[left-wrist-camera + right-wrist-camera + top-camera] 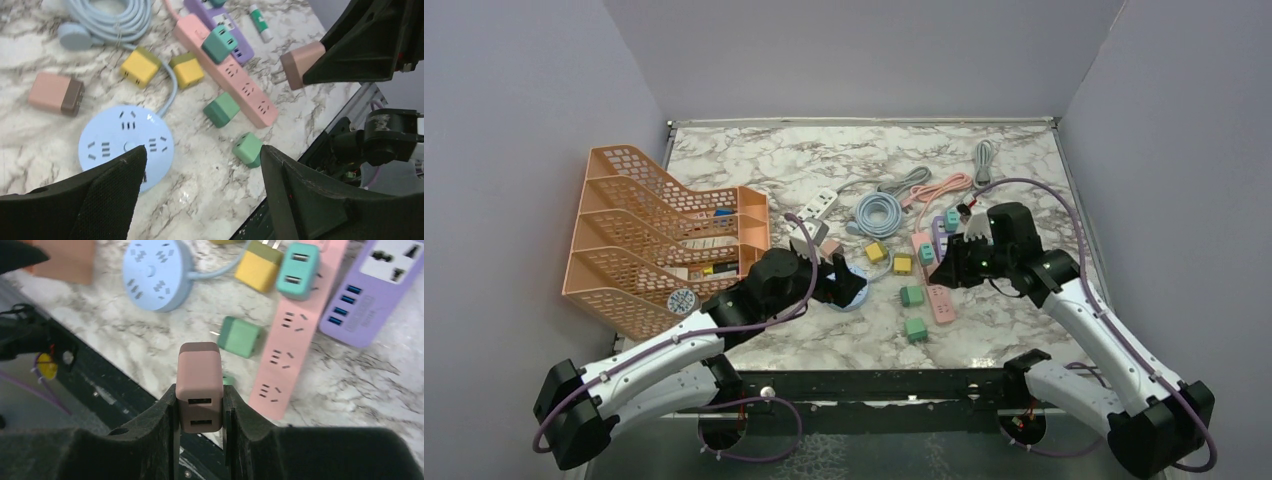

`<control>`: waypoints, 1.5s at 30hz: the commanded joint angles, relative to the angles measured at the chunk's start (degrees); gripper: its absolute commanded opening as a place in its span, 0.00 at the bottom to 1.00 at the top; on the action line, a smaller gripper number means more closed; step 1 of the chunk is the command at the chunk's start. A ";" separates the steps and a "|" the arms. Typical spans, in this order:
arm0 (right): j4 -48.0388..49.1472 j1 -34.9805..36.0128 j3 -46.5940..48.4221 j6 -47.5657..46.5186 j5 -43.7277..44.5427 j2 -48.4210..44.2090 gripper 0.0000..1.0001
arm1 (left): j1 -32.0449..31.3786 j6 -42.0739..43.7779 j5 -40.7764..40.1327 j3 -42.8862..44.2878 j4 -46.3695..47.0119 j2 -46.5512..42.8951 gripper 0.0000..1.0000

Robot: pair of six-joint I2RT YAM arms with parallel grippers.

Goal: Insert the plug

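Pink-brown USB charger plug point(199, 371) is pinched in right pincer point(200, 395), held off the marbled surface point(774, 165) near pink power strip point(287, 357). Left pincer point(200, 152) is spread over round blue socket point(115, 132). Surface is enclosed by plain grey walls point(864, 50).

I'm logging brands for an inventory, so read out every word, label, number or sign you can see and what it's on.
No text can be read in any view.
Green-and-white stick: print, if any, too blurred to read.
Things in the orange rack: too small to read.
Pink power strip, purple power strip, round blue socket, pink-brown plug in the right gripper: no marking shows.
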 commanded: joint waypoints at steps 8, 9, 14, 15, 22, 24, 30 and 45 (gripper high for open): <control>-0.78 -0.02 2.17 6.20 22.72 9.79 0.01 | -0.13 -4.18 -4.02 -7.54 -2.48 -7.85 0.95; -0.97 0.02 2.41 6.21 23.61 10.54 0.01 | -0.11 -4.09 -4.08 -7.64 -3.14 -8.18 0.95; -2.71 0.00 5.25 5.48 24.51 14.77 0.01 | -0.08 -4.02 -4.94 -7.88 -7.67 -10.03 0.94; -3.23 0.08 5.97 5.29 24.14 15.46 0.01 | -0.08 -4.17 -5.33 -8.12 -8.49 -10.53 0.94; -7.10 0.13 9.93 3.38 21.00 18.87 0.01 | -0.11 -5.56 -6.49 -9.11 -8.64 -12.91 0.94; -8.14 0.18 10.67 2.80 20.38 19.86 0.01 | -0.13 -5.56 -6.58 -8.97 -8.73 -12.94 0.94; -9.38 0.67 12.19 1.59 18.40 23.37 0.01 | -0.08 -5.65 -6.32 -8.85 -8.42 -12.83 0.94; -9.11 2.15 15.52 0.21 19.76 29.94 0.01 | -0.11 -5.47 -5.95 -9.02 -6.80 -11.56 0.94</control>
